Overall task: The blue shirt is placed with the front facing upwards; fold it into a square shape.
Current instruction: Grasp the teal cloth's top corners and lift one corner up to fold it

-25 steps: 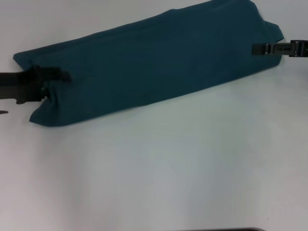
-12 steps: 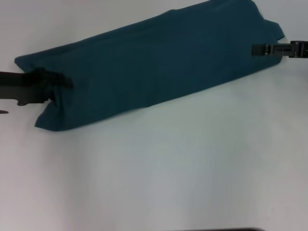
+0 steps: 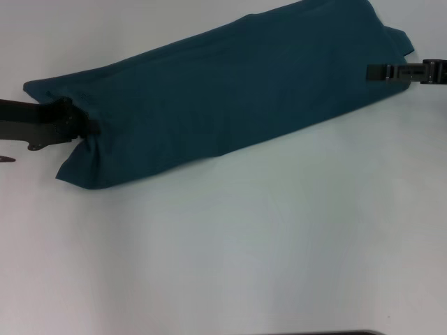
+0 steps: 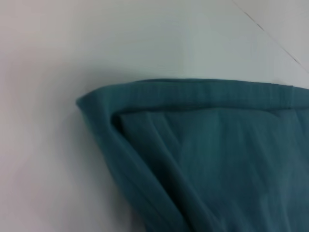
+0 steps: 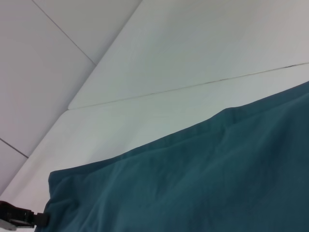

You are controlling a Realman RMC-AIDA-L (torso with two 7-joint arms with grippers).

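The blue shirt (image 3: 230, 91) lies as a long folded band, slanting across the white table (image 3: 244, 244) from near left to far right. My left gripper (image 3: 89, 127) is shut on its left end, where the cloth bunches and hangs in a pointed corner below the fingers. At the right end my right gripper (image 3: 370, 71) reaches in from the side, shut on the shirt's edge. The left wrist view shows the layered folded corner of the shirt (image 4: 217, 154). In the right wrist view the shirt (image 5: 217, 179) stretches away to the left gripper (image 5: 19, 217). No lettering shows.
Bare white tabletop fills the near half of the head view. A dark strip (image 3: 321, 333) shows at the near edge. A seam between table panels (image 5: 193, 87) runs behind the shirt.
My left gripper has drawn the shirt's left end rightward and slightly nearer, bunching the cloth. The right gripper has stayed put.
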